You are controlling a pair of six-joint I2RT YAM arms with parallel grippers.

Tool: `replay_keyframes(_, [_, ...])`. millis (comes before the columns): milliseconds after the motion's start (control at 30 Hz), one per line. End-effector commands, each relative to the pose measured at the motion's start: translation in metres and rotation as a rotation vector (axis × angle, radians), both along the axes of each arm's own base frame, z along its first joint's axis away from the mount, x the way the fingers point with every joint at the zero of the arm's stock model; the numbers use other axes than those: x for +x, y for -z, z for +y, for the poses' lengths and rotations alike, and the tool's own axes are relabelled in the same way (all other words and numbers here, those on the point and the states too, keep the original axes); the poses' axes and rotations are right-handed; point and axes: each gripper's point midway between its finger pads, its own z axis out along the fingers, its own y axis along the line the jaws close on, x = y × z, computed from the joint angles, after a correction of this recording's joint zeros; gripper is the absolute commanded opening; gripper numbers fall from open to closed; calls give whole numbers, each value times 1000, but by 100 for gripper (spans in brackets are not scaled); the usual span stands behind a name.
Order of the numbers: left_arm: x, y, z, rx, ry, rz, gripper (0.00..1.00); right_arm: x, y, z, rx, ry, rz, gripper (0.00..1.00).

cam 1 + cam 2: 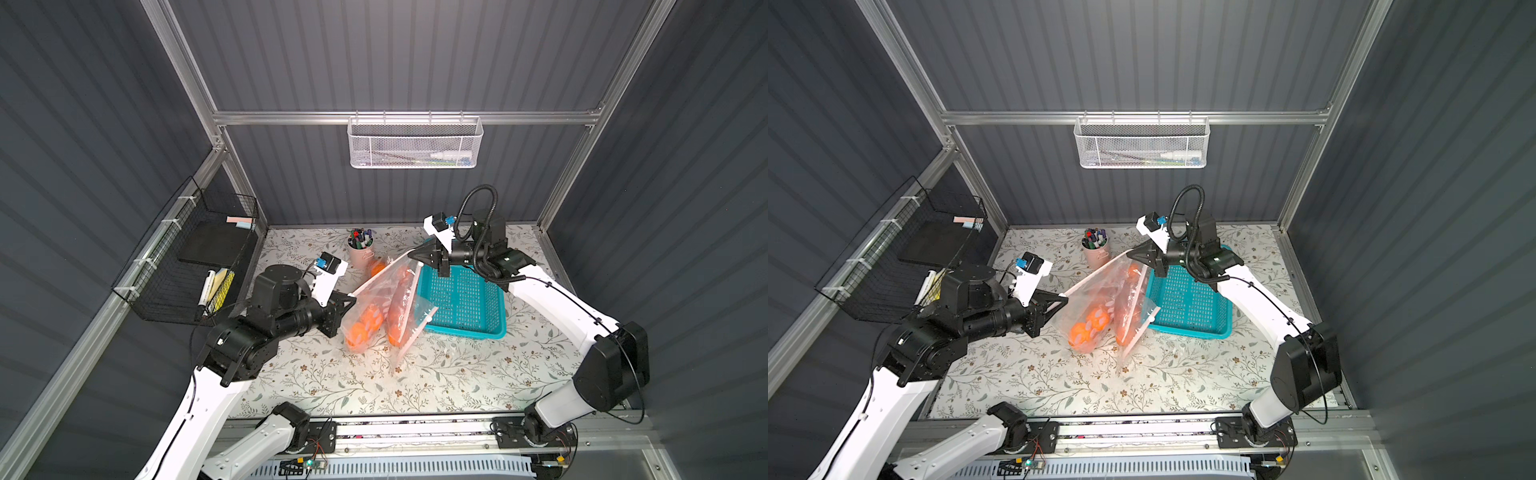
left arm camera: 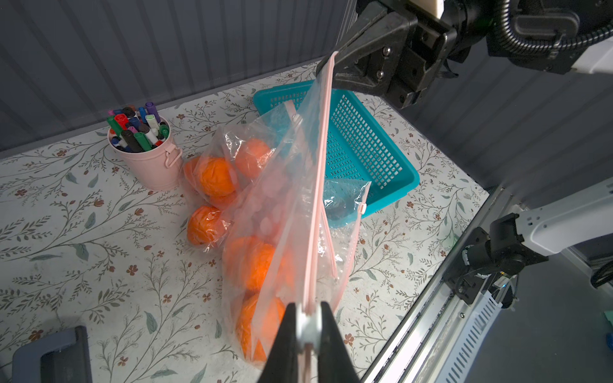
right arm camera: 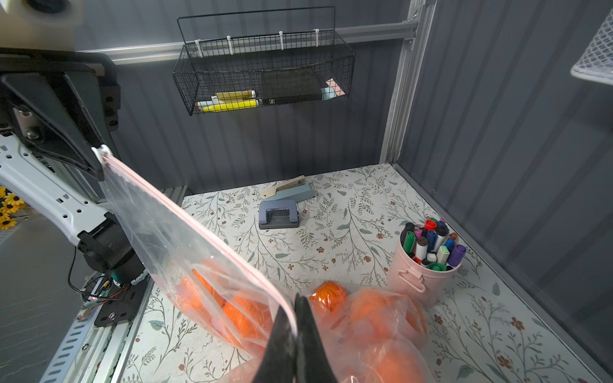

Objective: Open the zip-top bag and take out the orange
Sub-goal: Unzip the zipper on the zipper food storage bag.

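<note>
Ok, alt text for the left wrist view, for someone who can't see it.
The left gripper and right gripper pinch opposite ends of the pink seal on a clear zip-top bag, stretching it taut. Oranges sit inside; a teal basket and pink marker pot stand beyond.

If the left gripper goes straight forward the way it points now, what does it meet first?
The left gripper, shut on the zip-top bag, points along its pink zip strip. It would first crumple that bag; beyond, probably the teal basket, though depth is unclear.
</note>
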Motion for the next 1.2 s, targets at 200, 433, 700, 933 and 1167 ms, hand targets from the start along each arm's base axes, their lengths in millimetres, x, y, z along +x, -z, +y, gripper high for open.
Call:
replay_keyframes(200, [-25,10,16,4,-37,65,8,36,10,-22,-28,143,-11,0])
replay_keyframes(433, [-27,16,17,9,-40,78,8,32,11,-19,-14,104,0,0])
replay_keyframes(700, [-36,12,6,-42,30,103,51,13,2,-15,32,22,-31,0])
replay_keyframes(933, [0,-52,-41,-150,213,-74,86,-27,5,-3,45,-126,-122,0])
replay_keyframes(1167, [41,-2,-73,-131,283,46,70,-36,6,2,25,-139,-134,0])
